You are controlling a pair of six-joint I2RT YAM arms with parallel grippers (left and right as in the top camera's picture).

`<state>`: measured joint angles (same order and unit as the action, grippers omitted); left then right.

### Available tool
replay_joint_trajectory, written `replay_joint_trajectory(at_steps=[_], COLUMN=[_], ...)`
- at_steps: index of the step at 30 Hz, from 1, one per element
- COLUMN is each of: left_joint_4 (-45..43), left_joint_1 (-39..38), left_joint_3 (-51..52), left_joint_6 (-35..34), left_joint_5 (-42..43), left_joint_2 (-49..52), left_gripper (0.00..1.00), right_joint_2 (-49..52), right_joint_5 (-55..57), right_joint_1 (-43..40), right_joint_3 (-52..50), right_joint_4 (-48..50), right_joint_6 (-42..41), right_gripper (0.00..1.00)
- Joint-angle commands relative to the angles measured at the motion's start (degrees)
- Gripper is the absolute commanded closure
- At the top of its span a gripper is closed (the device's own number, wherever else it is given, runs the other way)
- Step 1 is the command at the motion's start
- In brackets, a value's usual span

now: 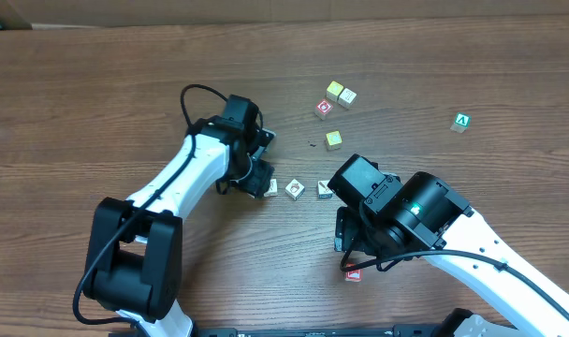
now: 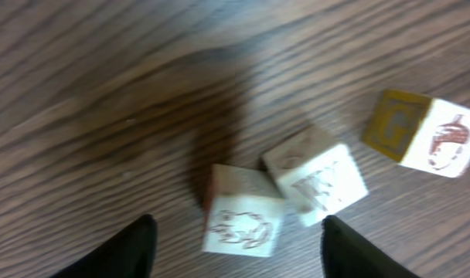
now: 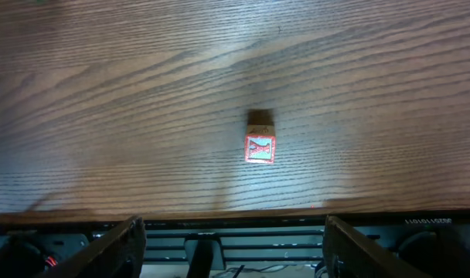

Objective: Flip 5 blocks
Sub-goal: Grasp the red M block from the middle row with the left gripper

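Four blocks lie in a row mid-table: two (image 1: 271,187) at my left gripper (image 1: 258,178), then two more (image 1: 295,190) (image 1: 324,189) to its right. In the left wrist view the nearest block (image 2: 243,220), pale with a reddish print, sits between my open left gripper (image 2: 239,255) fingers without touching either. A tilted pale block (image 2: 316,176) leans against it, and another block (image 2: 424,133) has an ochre side. A red-faced block (image 1: 353,274) (image 3: 260,148) lies near the front edge. My right gripper (image 3: 235,247) stands open and empty, short of that block.
Yellow and cream cubes (image 1: 335,90) (image 1: 347,96) (image 1: 333,139) and a red-ring cube (image 1: 324,109) sit at the back. A green "A" cube (image 1: 462,122) is far right. The table's front edge (image 3: 235,212) runs just beyond my right fingers.
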<state>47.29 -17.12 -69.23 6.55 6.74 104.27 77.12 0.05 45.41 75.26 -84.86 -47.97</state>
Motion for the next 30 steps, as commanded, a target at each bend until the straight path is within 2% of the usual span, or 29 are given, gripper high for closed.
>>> replay_joint_trajectory(at_steps=[1,4,13,26,30], left_joint_4=[0.0,0.3,2.2,-1.2,-1.3], left_joint_1=[2.3,3.3,2.4,3.0,3.0], left_joint_3=[0.2,0.2,0.9,4.3,4.3], left_joint_6=[1.2,2.7,9.3,8.6,8.4], left_joint_5=[-0.3,2.6,9.6,9.4,9.4], left_joint_2=[0.4,0.4,0.5,0.5,0.5], left_gripper=[0.45,0.51,0.52,0.5,0.62], right_joint_2=[-1.3,-1.3,-1.3,-1.3,-1.3], right_joint_5=[-1.3,-1.5,-1.7,-1.9,-1.9], right_joint_1=[-0.2,-0.2,-0.2,-0.2,-0.2], right_joint_3=[1.7,1.7,1.7,1.7,1.7], right_joint_4=[0.0,-0.2,-0.6,-2.0,-2.0], right_joint_6=[0.5,0.5,0.4,0.4,0.4], right_gripper=[0.26,0.26,0.26,0.26,0.26])
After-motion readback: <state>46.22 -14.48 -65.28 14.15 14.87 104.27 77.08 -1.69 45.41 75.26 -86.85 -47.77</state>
